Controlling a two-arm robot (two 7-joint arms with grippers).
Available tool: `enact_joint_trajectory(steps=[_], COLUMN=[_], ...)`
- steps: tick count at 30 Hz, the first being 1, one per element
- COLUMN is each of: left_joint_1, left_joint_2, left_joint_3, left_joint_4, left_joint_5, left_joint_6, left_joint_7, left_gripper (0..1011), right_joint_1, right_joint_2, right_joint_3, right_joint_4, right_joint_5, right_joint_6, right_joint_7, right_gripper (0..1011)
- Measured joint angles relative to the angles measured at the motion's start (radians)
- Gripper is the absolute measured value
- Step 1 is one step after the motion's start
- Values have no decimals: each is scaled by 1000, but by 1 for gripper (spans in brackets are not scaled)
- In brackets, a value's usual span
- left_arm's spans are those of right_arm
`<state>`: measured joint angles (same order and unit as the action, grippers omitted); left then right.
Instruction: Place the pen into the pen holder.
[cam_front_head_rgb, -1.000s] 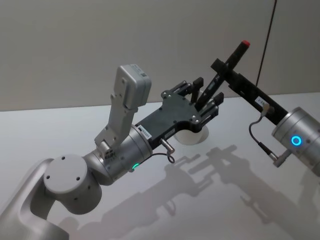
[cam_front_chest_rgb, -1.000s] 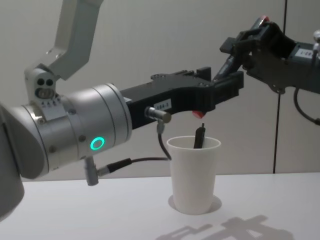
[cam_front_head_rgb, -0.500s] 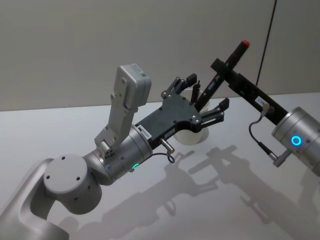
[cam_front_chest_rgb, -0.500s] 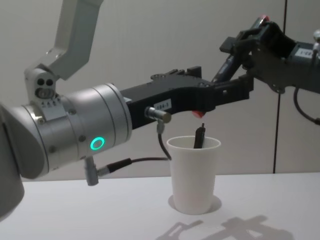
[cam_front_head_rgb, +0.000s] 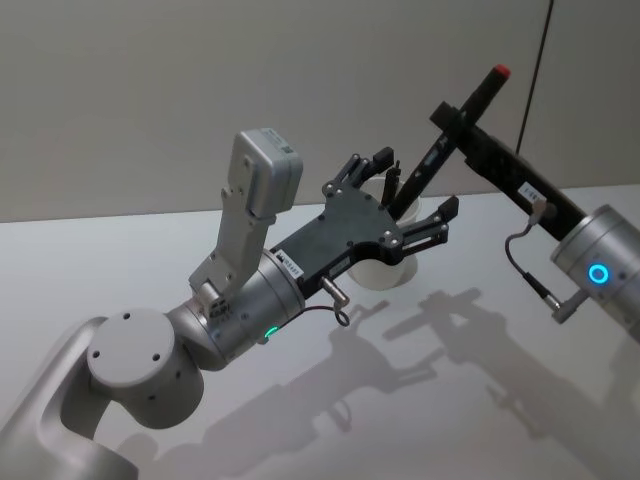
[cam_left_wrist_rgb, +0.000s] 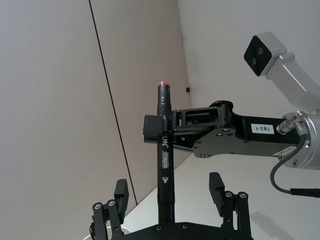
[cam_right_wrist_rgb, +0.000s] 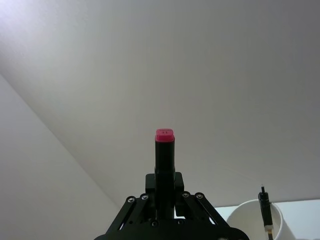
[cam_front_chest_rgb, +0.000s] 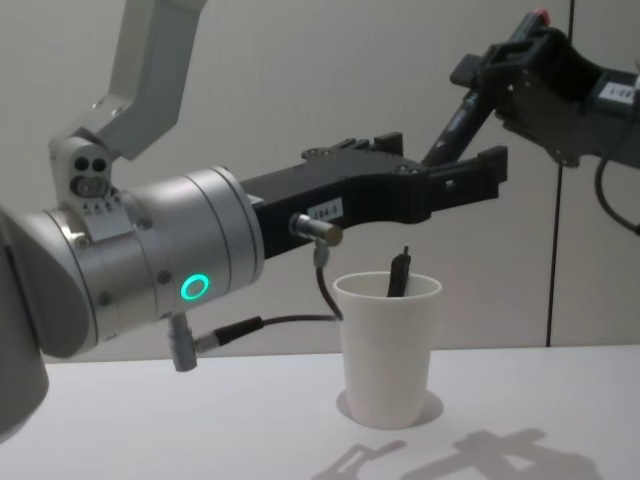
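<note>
The pen is black with a red cap and hangs tilted in the air, with my right gripper shut on its upper part. Its lower end lies between the spread fingers of my left gripper, which is open and not touching it. In the left wrist view the pen stands between the two left fingers, held higher up by the right gripper. The pen holder, a white paper cup, stands on the table below both grippers, with another dark pen sticking out of it.
The white table stretches around the cup. My left arm's grey wrist reaches across the chest view from the left. A plain wall with a dark vertical seam stands behind.
My left gripper opened and let go of the pen. My right gripper then carried the pen slightly up and to the right. The cup has not moved.
</note>
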<state>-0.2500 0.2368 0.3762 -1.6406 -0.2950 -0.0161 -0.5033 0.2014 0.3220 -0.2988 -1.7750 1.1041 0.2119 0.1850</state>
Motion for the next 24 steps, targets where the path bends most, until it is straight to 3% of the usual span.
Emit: enact_joint_trajectory(steps=[15,24], left_joint_1=[0,0], left_joint_2=[0,0], left_joint_3=[0,0], left_joint_4=[0,0], left_joint_5=[0,0], left_joint_6=[0,0], left_joint_7=[0,0], left_gripper=[1001,1001], right_joint_1=[28,56], right_joint_2=[21,24], right_joint_3=[10,9], right_joint_4=[38,82], right_joint_5=[-101,-192], right_joint_6=[-53,-88], right_joint_7=[53,104], right_gripper=[183,183])
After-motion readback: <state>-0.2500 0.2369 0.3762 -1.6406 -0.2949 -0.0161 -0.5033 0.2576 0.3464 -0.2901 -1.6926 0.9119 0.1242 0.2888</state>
